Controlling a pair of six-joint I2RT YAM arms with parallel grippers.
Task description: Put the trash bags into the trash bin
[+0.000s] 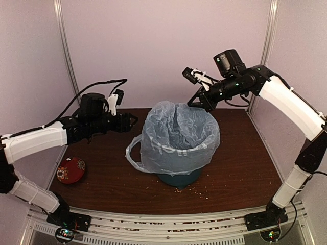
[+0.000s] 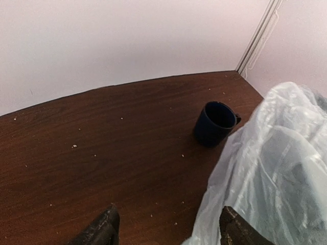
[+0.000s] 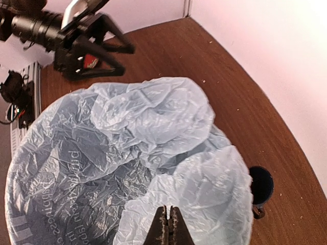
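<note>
Found trash bag [image 1: 176, 138] already draped over the trash bin [image 1: 179, 179] mid-table, mouth open upward, skirt hanging outside nearly to the table, handle loop sticking out on the left, only the teal base showing. Judged the film very light, limp, crinkly and slick: prone to tearing or slipping out of a shallow pinch. Expected any hard tug to shift the bin too. Would have pinched a gathered fold at the rim or the handle loop, not a flat panel. Read left gripper [image 2: 168, 222] as wide open, empty, at about rim height just beside the bag's left flank, contact unclear. Read right gripper [image 3: 167, 220] as fully closed above the far rim; couldn't tell whether any film sat between the tips. Noted dark blue mug [image 2: 215, 122] just behind the bag
</note>
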